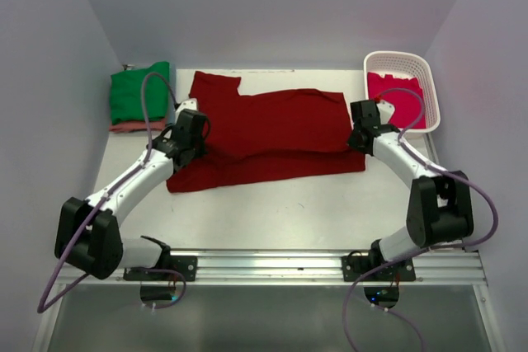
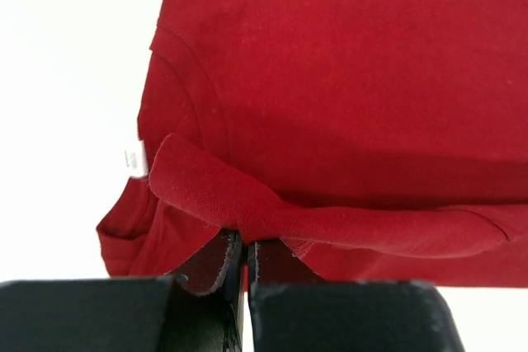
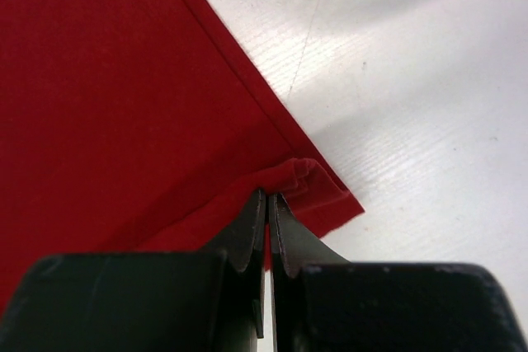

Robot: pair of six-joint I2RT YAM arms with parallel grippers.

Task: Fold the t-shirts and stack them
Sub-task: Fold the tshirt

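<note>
- While both grippers have cloth pinched, the step in hand looks like a lengthwise fold of the dark red t-shirt. It lies spread on the table between the two arms, one long edge already doubled over.
- Left gripper: the jaws are closed tight on a raised ridge of the shirt's edge. The sleeve end and a small white label sit just ahead and to its left.
- Right gripper: the jaws are pressed together on the hem corner, with table surface ahead and to its right and the shirt's body to its left.
- Next move, as I judge it: lift both pinched ends together and carry them across evenly, with the cloth taut so the fold lands straight.
- A folded green t-shirt lies beyond the left gripper, and a crimson-pink shirt sits in the white basket beyond the right one.
</note>
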